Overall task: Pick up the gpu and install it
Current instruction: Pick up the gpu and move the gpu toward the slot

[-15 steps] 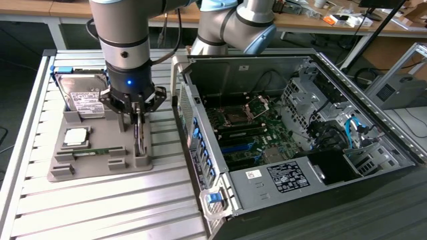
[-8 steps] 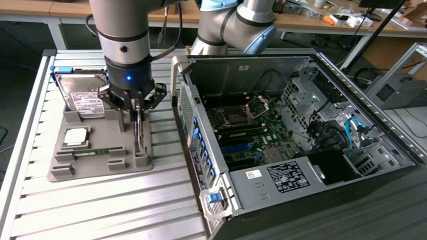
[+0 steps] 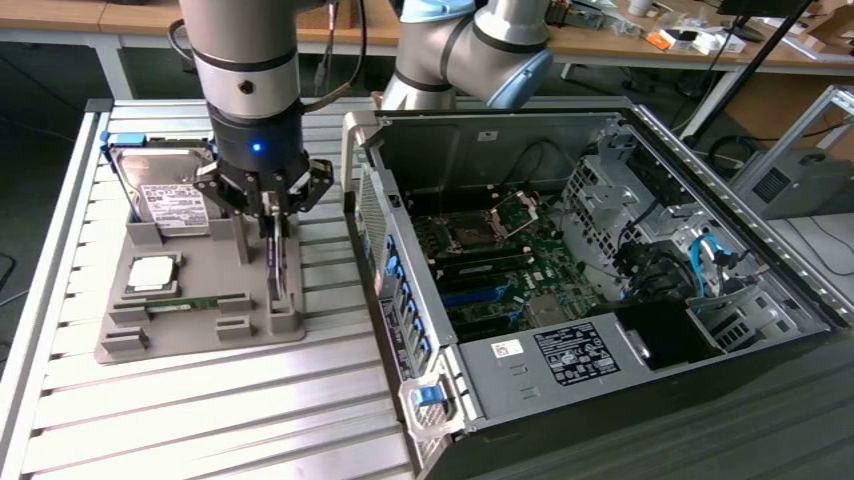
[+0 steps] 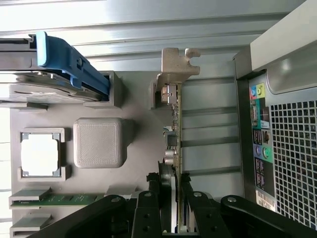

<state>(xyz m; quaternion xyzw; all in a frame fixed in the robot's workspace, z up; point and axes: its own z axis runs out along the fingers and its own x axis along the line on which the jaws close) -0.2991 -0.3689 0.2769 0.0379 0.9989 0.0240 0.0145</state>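
The gpu [image 3: 276,265] stands on edge in the slot at the side of the grey holder [image 3: 200,338] nearest the computer case. From the wrist it appears edge-on as a thin dark card [image 4: 177,124] with its silver end bracket [image 4: 176,64] at the far end. My gripper [image 3: 271,218] comes straight down over it, and its black fingers [image 4: 148,208] clamp both faces of the card, so the gripper [image 4: 173,203] is shut on the gpu. Whether the card's lower edge has left the slot I cannot tell.
The holder [image 4: 133,148] also carries a silver hard drive [image 3: 167,190] with blue rails [image 4: 74,64], a square processor [image 3: 151,272] and a green memory stick [image 3: 200,302]. The open computer case [image 3: 747,270] lies on the exterior view's right, motherboard [image 3: 494,260] exposed.
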